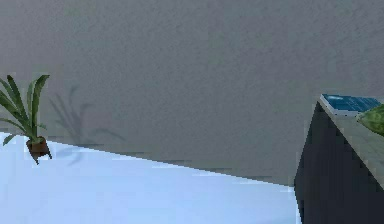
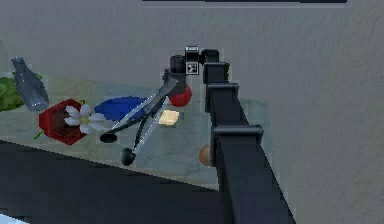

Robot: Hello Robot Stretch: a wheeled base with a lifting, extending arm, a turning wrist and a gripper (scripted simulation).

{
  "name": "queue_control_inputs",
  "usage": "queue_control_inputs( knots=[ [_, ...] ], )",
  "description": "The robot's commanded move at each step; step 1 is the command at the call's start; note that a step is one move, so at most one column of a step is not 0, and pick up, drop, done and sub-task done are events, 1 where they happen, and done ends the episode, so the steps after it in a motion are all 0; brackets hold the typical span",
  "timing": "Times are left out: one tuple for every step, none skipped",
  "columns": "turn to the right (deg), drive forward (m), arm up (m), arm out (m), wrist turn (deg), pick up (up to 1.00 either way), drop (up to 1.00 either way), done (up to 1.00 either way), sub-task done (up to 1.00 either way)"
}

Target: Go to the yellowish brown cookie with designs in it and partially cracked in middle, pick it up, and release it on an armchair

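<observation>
Within brown pot (image 1: 39, 148), green plant (image 1: 25, 105)

Forward view first: a plain grey wall (image 1: 200, 70) runs right across the far side, evenly lit with soft shadows. Below it lies a pale, bluish-white floor (image 1: 130, 190). Far left, a potted plant (image 1: 30, 115) with long green leaves stands against the wall. Near right, a dark cabinet (image 1: 335, 170) comes into frame, a blue book (image 1: 350, 103) lying on its pale top. Over to the arm side view: a pale greenish countertop (image 2: 95, 152) over a dark front, and behind it another flat grey wall (image 2: 320, 90).
</observation>
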Motion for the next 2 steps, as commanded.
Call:
queue_control_inputs(
  knots=[
    [0.0, 0.0, 0.0, 0.0, 45.0, 0.0, 0.0, 0.0, 0.0],
    [0.0, 0.0, 0.0, 0.0, 45.0, 0.0, 0.0, 0.0, 0.0]
  ],
)
